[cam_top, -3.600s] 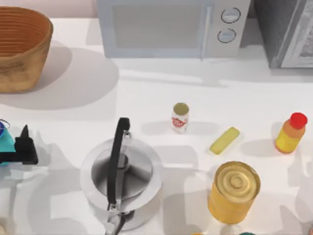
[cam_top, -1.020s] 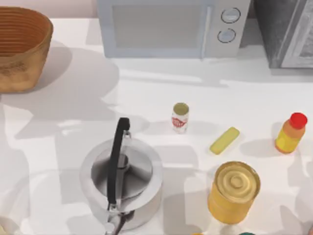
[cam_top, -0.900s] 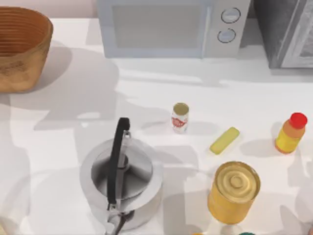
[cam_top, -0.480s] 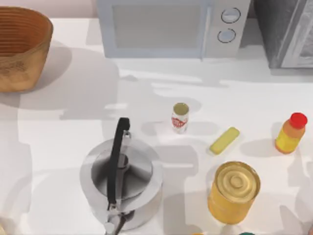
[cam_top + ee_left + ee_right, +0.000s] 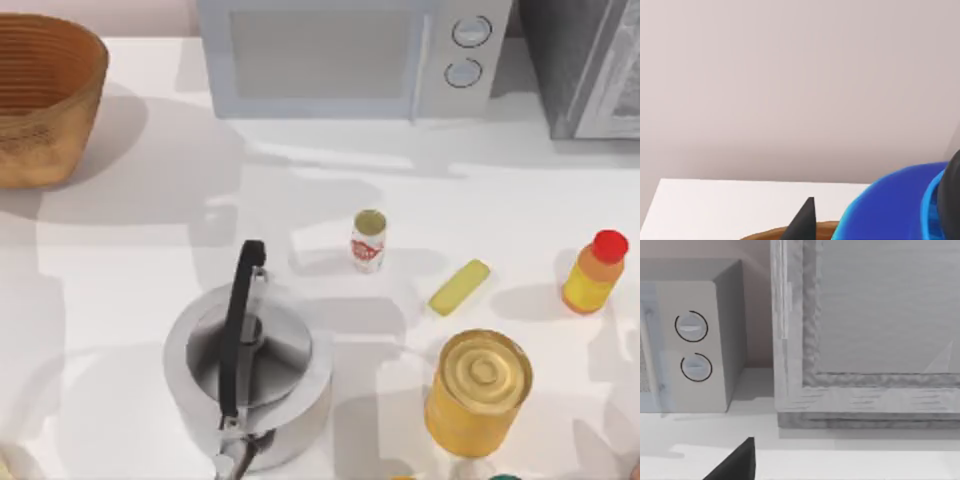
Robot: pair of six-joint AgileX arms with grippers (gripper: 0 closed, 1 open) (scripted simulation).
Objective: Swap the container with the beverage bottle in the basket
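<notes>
white surface (image 5: 150, 250) carries the beverage bottle (image 5: 368, 240) just right of the kettle (image 5: 247, 372); the basket (image 5: 45, 95) sits far left of the microwave (image 5: 355, 55). left pincer (image 5: 880, 220) grips the container (image 5: 895, 207) above the basket rim; right pincer's opening: cannot tell.

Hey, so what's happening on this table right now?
The left gripper holds the blue-rimmed container in the left wrist view, above a sliver of the wicker basket. In the top view the basket sits at the back left, and the beverage bottle stands mid-table, untouched, near a kettle. The right gripper faces the grey-framed box right of the microwave.
</notes>
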